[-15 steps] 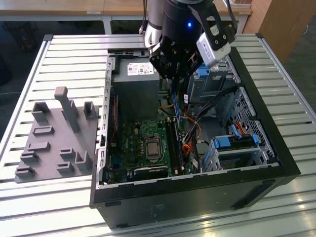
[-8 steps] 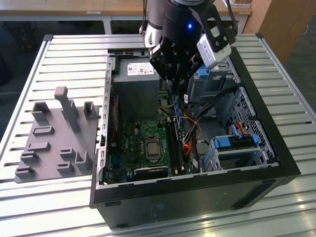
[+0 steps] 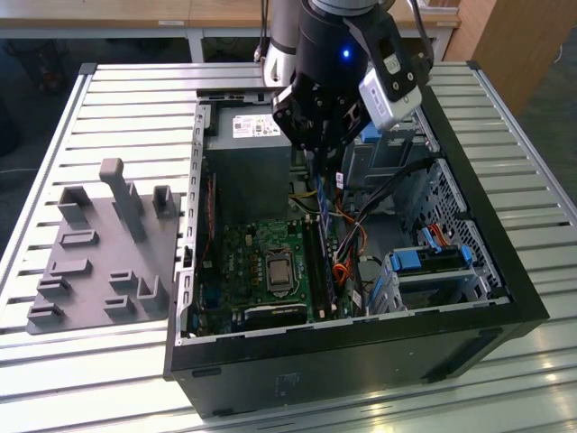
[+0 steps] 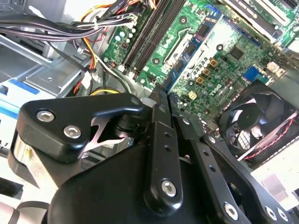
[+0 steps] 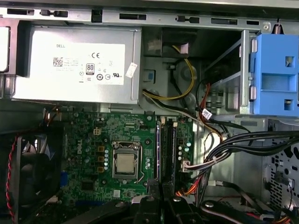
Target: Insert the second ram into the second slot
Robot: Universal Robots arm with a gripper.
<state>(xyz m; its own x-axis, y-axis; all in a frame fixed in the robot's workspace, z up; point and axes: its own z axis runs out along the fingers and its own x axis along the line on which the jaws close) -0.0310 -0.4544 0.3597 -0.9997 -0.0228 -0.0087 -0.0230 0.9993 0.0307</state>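
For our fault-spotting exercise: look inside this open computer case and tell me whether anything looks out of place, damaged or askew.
One thing: the processor sits bare in its socket on the motherboard, with no cooler over it. The second ram, held in the gripper, looks undamaged.

This looks like a robotics lab or workshop bench: a ribbed aluminium table (image 3: 108,99) carries a desktop computer case (image 3: 361,361) lying with its side off, the motherboard (image 5: 84,135) bare. A grey fixture plate (image 3: 99,262) with moulded holders sits beside the case on the exterior view's left. An industrial robot arm (image 3: 315,36) hangs over the case, and plain wooden furniture (image 3: 505,36) stands behind it.
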